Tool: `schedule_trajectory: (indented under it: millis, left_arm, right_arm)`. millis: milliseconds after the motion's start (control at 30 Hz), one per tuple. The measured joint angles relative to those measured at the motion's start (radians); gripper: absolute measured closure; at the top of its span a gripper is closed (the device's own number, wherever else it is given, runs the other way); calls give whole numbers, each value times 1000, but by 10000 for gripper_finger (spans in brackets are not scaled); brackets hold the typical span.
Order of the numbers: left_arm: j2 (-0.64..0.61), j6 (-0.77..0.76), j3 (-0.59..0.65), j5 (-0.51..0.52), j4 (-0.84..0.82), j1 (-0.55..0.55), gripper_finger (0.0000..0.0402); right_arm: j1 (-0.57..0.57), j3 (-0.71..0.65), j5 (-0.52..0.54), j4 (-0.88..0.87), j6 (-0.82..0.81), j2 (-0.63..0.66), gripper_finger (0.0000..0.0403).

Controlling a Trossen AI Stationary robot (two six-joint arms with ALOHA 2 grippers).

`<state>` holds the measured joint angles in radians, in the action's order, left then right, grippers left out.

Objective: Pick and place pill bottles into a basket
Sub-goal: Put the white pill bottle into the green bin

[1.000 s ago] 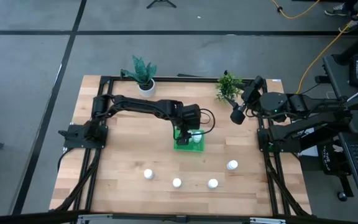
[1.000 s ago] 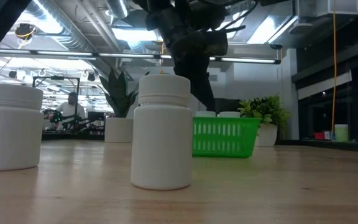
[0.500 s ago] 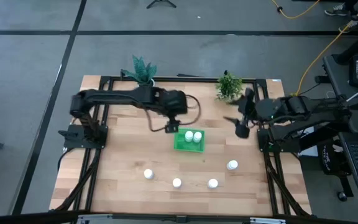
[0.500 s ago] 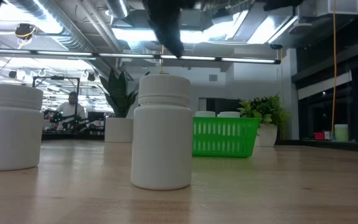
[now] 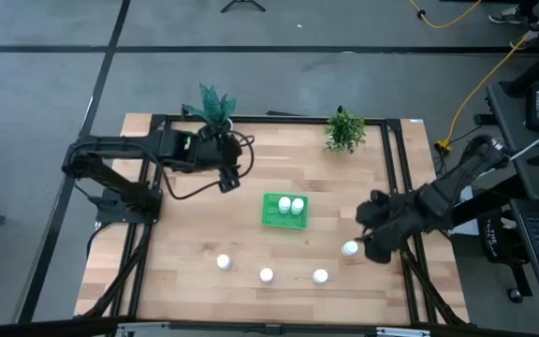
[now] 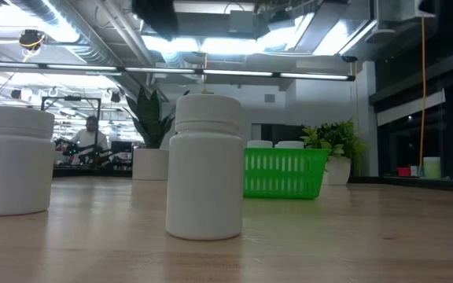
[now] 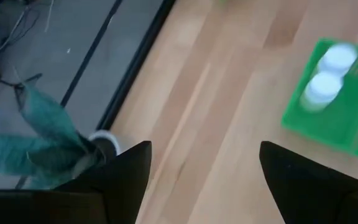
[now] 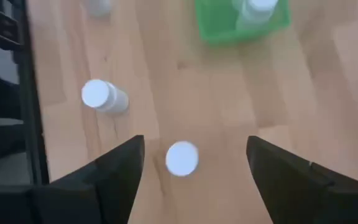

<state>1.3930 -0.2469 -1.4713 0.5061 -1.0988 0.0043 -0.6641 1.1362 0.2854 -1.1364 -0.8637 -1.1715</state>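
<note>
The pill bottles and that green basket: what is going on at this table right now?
Two pill bottles stand in the green basket; four more wait on the table. The left gripper, open and empty, is between the basket and a potted plant. The right gripper, open, hangs above the bottle nearest it, probably the next pick.

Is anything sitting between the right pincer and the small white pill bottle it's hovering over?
Nothing. In the right wrist view the small white round-capped pill bottle stands alone on bare wood between the open right pincer fingers. The high view agrees.
</note>
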Motion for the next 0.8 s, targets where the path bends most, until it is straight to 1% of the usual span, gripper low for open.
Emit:
schedule_trajectory:
  millis: [100,200,267,333,400,467,533,600,700,800]
  left_arm:
    - [-18,-21,68,-14,2,-14,109]
    - [-23,-38,135,-80,9,-39,109]
    - [-23,-38,184,-142,10,-63,109]
    - [-23,-31,239,-239,23,-102,109]
    - [-22,-21,289,-339,27,-164,111]
    - [-31,-27,317,-385,26,-243,117]
    - [-53,-50,331,-381,33,-319,127]
    - [-73,-89,344,-337,35,-382,137]
    - [-88,-134,354,-315,47,-439,145]
    - [-75,-177,354,-299,74,-481,145]
  right_arm:
    - [-20,0,-2,-2,-121,-60,119]
    - [-24,0,-1,-11,-226,-104,119]
    - [-24,0,0,-10,-265,-127,119]
    - [-16,0,1,-7,-296,-146,119]
    - [0,0,3,-7,-312,-159,119]
    - [19,0,5,-7,-313,-164,119]
    - [41,0,11,-7,-309,-163,119]
    - [65,0,48,-18,-302,-157,119]
    - [105,0,149,-25,-276,-146,119]
    - [160,1,254,-13,-252,-132,119]
